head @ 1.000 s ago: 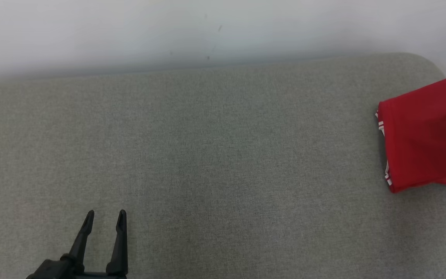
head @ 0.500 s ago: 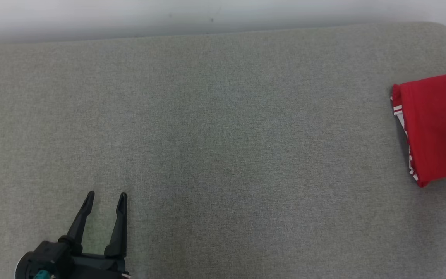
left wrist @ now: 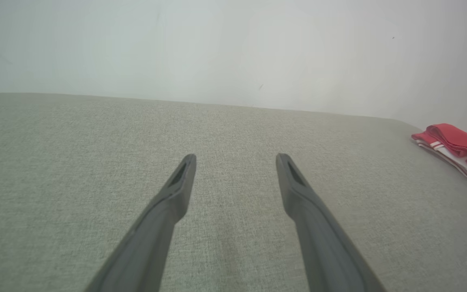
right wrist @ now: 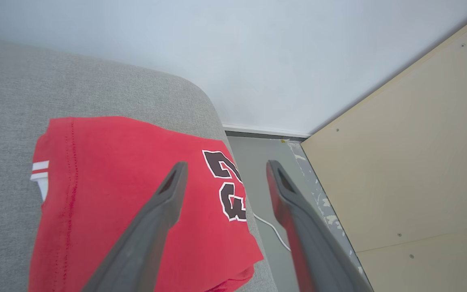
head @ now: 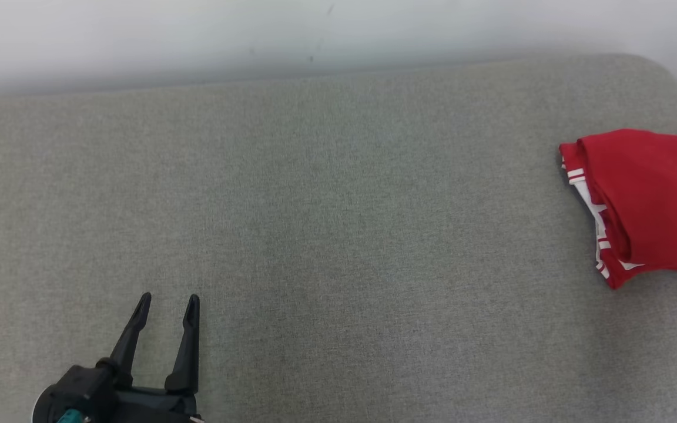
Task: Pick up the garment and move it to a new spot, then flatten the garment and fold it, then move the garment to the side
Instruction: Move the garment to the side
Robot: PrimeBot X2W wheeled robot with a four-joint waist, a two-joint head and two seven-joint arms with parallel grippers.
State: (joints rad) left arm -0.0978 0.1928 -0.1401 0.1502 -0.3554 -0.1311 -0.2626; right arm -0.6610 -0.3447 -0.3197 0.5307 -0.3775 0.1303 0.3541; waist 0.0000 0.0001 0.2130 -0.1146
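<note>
A folded red jersey-style garment with white stripe trim and dark, white-outlined numerals [head: 638, 200] lies on a wide grey fabric-covered surface [head: 338, 205]. It sits at the right end of the surface, close to its rounded far corner, with one folded edge running just beside the surface's right-hand edge. The layers are stacked in a compact rectangle, though a striped hem peeks out along the side that faces the middle of the surface. The rest of the surface is plain grey cloth, backed by a pale wall [head: 315, 35].

Judging by how things lie, the task looks nearly or fully finished: the garment is folded and already set off to the side of the surface. At most, what seems left is for the arm to pull clear.

The right gripper [right wrist: 226, 166] hovers over the right edge of the surface, above the garment's numbered corner. Its two dark fingers are spread wide with nothing between them; one finger is above the red cloth and the other above the grey floor [right wrist: 258, 162] past the surface's edge. Neither fingertip touches the cloth.

The left gripper [head: 169, 299] is over the near left part of the surface, well apart from the garment. It is also spread wide and empty.
</note>
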